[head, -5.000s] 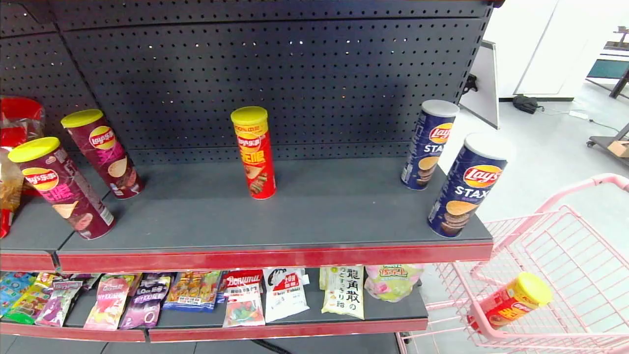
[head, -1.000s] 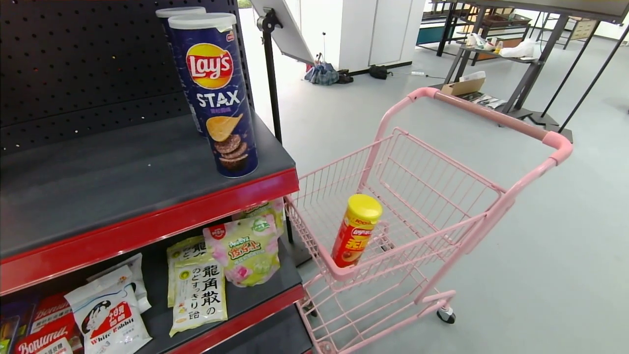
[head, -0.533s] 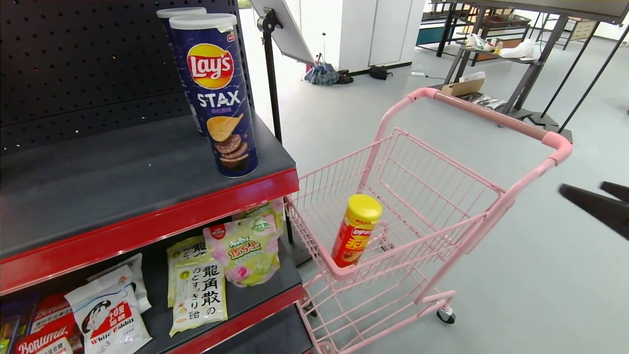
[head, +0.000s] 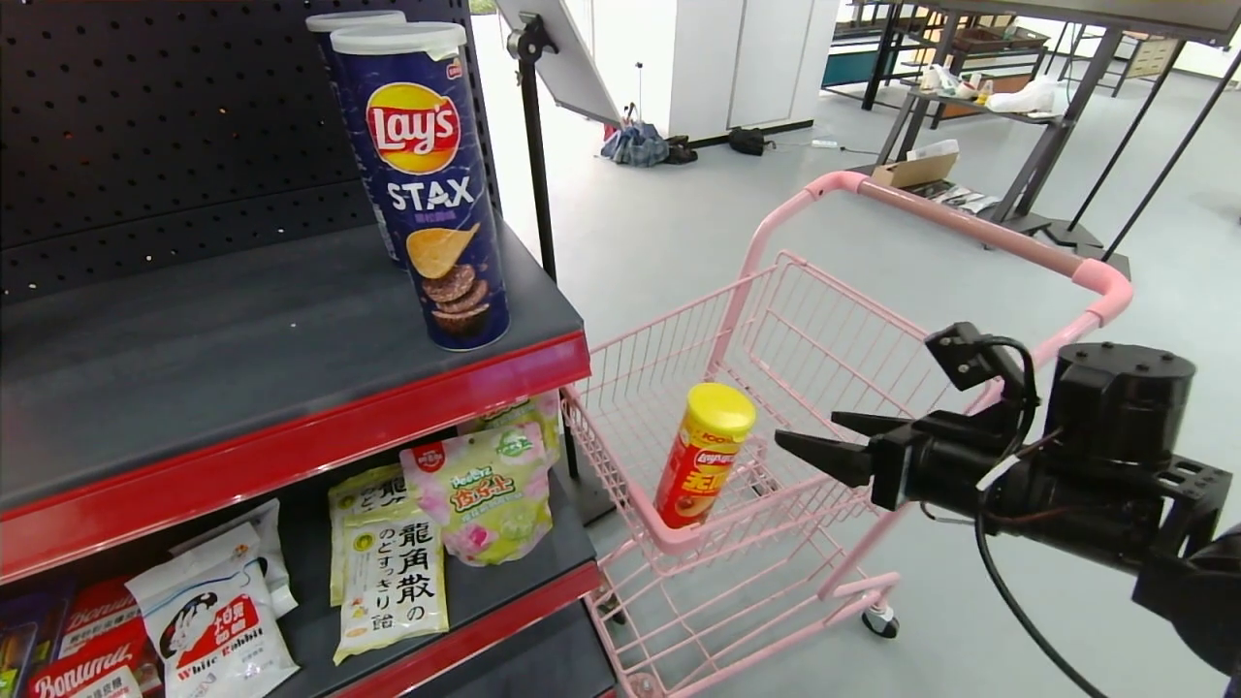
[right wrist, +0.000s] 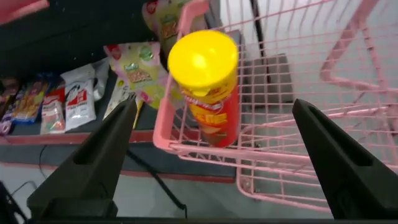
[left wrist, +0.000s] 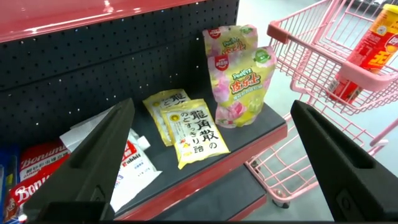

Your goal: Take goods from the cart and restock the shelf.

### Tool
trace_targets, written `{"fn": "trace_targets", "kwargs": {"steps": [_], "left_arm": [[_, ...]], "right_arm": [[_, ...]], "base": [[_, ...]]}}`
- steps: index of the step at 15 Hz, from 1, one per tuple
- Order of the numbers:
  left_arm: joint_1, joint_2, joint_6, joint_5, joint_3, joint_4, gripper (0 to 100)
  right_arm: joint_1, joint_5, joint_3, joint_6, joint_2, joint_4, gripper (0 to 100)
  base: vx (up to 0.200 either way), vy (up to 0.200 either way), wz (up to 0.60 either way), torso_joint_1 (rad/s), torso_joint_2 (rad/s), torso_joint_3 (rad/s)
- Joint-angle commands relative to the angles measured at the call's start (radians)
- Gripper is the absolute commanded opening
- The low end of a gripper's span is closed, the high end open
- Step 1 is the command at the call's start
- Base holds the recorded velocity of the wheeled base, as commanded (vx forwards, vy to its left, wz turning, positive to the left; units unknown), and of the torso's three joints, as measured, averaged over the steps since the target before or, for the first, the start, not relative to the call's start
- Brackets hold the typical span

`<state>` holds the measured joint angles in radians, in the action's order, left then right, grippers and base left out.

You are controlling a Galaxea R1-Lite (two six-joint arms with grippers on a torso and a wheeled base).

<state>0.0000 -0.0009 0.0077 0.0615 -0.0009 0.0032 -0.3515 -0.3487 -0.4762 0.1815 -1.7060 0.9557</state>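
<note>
One can (head: pixel 703 456) stands in the cart (head: pixel 970 225), in the basket corner nearest the shelf (head: pixel 242 330). Its yellow lid is up and its long axis is close to vertical, with the top tipped slightly away from the shelf.

The right tool (head: pixel 810 431) hangs about level with the can's upper half, its fingers spread and empty. It points across the basket at the can from the robot's right, with a clear gap between fingertips and can. In the right wrist view the can sits centred between the two fingers and ahead of them, so the tool looks well lined up. The spread looks wider than the can.

The left tool (left wrist: pixel 211 106) is also spread and holds nothing. It is low, by the lower shelf and its snack bags (left wrist: pixel 239 74). The right arm is much the nearer, so the pick is likely its job.

The next move probably calls for a straight advance to the robot's left until the fingers straddle the can below the lid. Such a side grip would cross the long axis. A tall can may tip if one finger touches first, and the wire wall stands just behind it.
</note>
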Motion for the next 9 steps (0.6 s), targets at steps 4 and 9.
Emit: {"fn": "trace_targets", "kwargs": {"steps": [4,9], "left_arm": [[0.0,0.001,0.0,0.0,-0.001,0.0,100],[0.0,0.001,0.0,0.0,0.001,0.0,100]], "right_arm": [[-0.064,0.016,-0.001,-0.007,-0.133,0.104,100],[-0.132,0.043,-0.033,-0.005,-0.182,0.107,100]], "base": [[0.0,0.0,0.0,0.0,0.0,0.0],[0.0,0.0,0.0,0.0,0.0,0.0]]}}
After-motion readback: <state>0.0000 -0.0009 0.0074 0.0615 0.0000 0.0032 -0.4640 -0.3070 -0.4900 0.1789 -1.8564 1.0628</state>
